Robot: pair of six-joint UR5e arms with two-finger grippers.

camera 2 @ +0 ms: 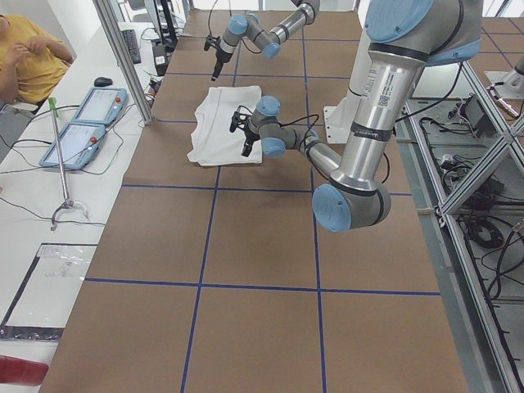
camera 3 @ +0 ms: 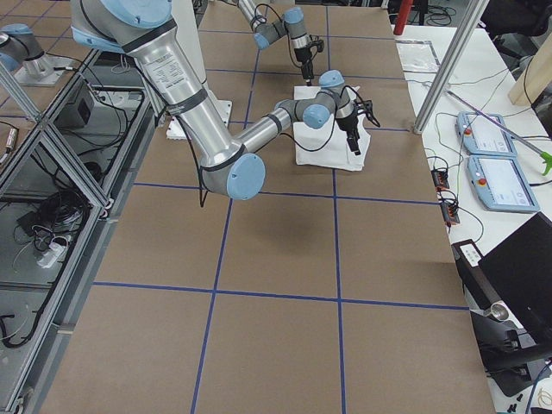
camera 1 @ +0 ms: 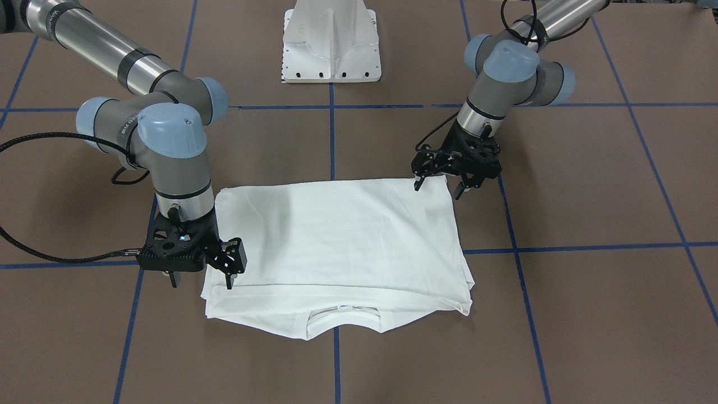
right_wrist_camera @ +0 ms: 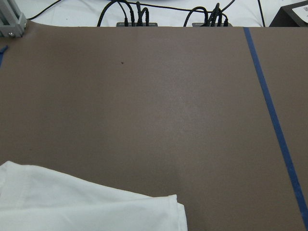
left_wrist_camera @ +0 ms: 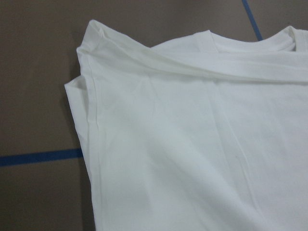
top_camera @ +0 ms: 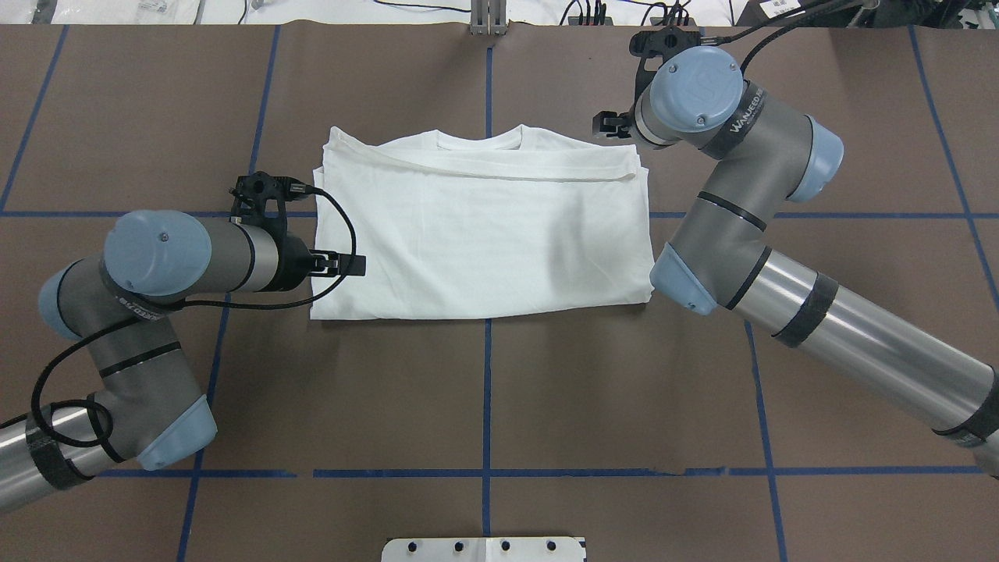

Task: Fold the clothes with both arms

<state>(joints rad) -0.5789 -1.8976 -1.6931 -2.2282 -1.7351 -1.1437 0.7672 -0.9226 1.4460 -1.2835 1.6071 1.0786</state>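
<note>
The white T-shirt (camera 1: 336,235) lies flat, folded into a rectangle, with its ribbed collar (camera 1: 343,315) at the edge away from the robot. No black text shows. It also shows in the overhead view (top_camera: 484,234). My left gripper (camera 1: 438,189) is open and empty, its fingers straddling the shirt's near corner; in the overhead view (top_camera: 347,265) it sits at the shirt's left edge. My right gripper (camera 1: 201,280) is open and empty at the collar-side corner, one finger over the shirt's edge. The left wrist view shows the shirt and some of the taped table. The right wrist view shows a shirt corner (right_wrist_camera: 72,202).
The white pedestal (camera 1: 331,50) stands at the robot's side of the brown table, which is marked with blue tape lines (top_camera: 487,390). Cables and plugs (right_wrist_camera: 130,19) lie along the far edge. An operator (camera 2: 29,57) and teach pendants (camera 2: 90,123) are beyond it.
</note>
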